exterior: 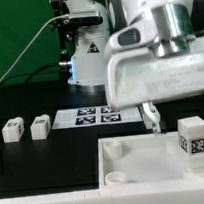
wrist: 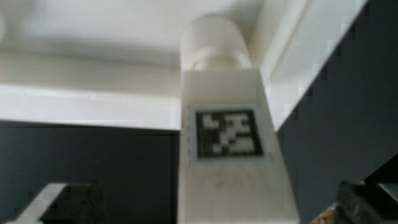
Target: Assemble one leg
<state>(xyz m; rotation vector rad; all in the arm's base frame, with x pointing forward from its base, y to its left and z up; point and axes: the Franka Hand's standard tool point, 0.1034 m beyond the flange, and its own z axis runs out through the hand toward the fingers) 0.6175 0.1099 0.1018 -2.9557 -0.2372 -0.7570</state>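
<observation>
My gripper [exterior: 179,111] is hanging wide open beside the leg [exterior: 192,141], which is standing upright in the tray [exterior: 136,167].

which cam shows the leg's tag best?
Wrist view: the leg fills the picture and its tag faces the camera, though blurred. In the exterior view the leg stands small on the white tray at that view's right, tag visible but tiny.

Leg [exterior: 193,140] stands in tray [exterior: 135,159] (corner).
</observation>
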